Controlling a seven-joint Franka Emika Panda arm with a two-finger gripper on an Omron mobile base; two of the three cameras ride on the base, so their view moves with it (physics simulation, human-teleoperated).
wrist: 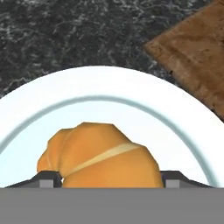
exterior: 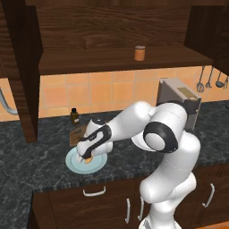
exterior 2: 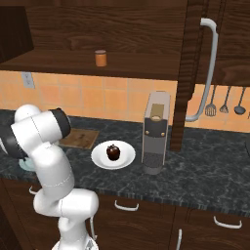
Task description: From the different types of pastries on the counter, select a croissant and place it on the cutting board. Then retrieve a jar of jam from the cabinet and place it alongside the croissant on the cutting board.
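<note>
The golden croissant [wrist: 103, 155] lies on a round pale blue plate [wrist: 109, 87] on the dark counter [exterior: 36, 165]. My gripper [wrist: 111, 177] is lowered over it, one dark fingertip [wrist: 49, 177] at each side of the pastry, jaws spread. From the left base view the hand [exterior: 86, 156] covers most of the croissant [exterior: 88, 159] on the plate [exterior: 98, 166]. The wooden cutting board [exterior: 78, 132] lies just behind the plate, bare. The jar of jam [exterior: 140, 53] stands on the cabinet shelf [exterior: 112, 62]. A chocolate cupcake [exterior 2: 113, 152] sits on a white plate [exterior 2: 128, 158].
A dark brown bottle [exterior: 74, 116] stands behind the board by the tiled wall. A grey coffee machine [exterior 2: 156, 132] rises right of the cupcake plate. Utensils [exterior 2: 224, 105] hang on the wall at the far right. Lower cupboards with silver handles [exterior: 94, 192] run under the counter.
</note>
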